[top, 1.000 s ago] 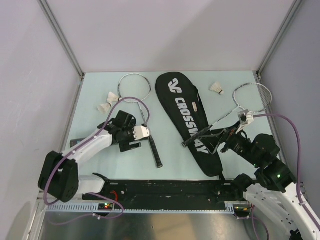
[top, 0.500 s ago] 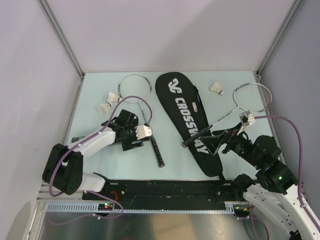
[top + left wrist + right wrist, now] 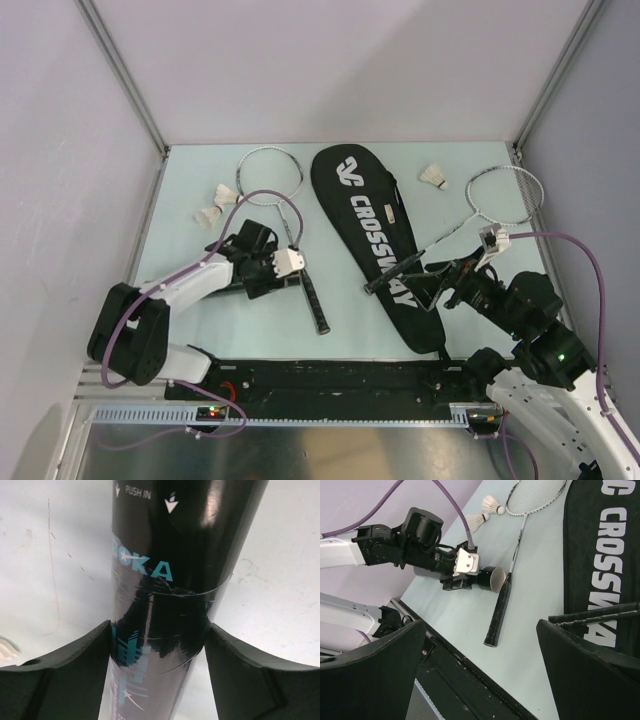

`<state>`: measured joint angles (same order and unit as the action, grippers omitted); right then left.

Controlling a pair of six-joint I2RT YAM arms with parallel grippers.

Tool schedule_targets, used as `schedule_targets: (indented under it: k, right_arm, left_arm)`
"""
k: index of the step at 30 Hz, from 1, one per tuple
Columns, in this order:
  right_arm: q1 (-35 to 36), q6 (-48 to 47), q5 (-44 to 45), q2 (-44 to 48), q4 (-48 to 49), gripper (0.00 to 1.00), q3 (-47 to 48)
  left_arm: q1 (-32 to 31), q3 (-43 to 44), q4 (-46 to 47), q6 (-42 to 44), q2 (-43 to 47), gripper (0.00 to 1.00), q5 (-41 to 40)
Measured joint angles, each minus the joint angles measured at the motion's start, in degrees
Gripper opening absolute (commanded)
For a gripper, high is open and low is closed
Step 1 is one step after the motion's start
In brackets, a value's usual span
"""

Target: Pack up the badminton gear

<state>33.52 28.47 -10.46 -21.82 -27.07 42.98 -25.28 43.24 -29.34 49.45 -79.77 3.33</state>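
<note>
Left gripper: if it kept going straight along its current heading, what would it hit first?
The left gripper points mostly down, with the black tube between its fingers. Straight on, its fingers would meet the table top; the gap looks small, though depth is unclear.

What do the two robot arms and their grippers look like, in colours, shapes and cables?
Left arm and right arm: white links, black joints, a purple cable looping to each wrist. Left gripper and right gripper: a white block behind broad matte black fingers.
</note>
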Motion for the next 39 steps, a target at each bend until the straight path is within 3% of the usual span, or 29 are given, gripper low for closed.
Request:
schedule_targets:
  k: [6, 12, 19, 24, 30, 39]
  right_arm:
    - [0.0, 1.33, -0.33, -0.13, -0.81, 1.0, 0.0]
    - [0.0, 3.04, -1.29, -2.4, -1.11, 0.95, -0.17]
    - [0.13, 5.53, -6.67, -8.28, 5.44, 0.68, -3.45]
    - [1.84, 8.09, -11.08, -15.87, 15.08, 0.55, -3.63]
    - [7.63, 9.05, -12.57, -27.65, 24.9, 0.53, -2.08]
    - [10.58, 6.4, -13.7, -40.79, 31.17, 0.55, 5.75]
  left_arm:
    - [-0.11, -0.07, -1.6, -6.62, 6.71, 0.63, 1.53]
    - [-0.42, -0.2, -1.64, -13.53, 21.42, 0.63, 2.78]
    - [-1.88, -3.58, -1.09, -20.87, 35.6, 0.63, 10.58]
    - [-2.75, -7.3, 1.86, -29.22, 40.39, 0.63, 15.37]
    - [-2.99, -9.38, 5.18, -36.54, 42.91, 0.61, 17.03]
    - [-3.74, -11.78, 6.97, -37.46, 46.95, 0.59, 19.23]
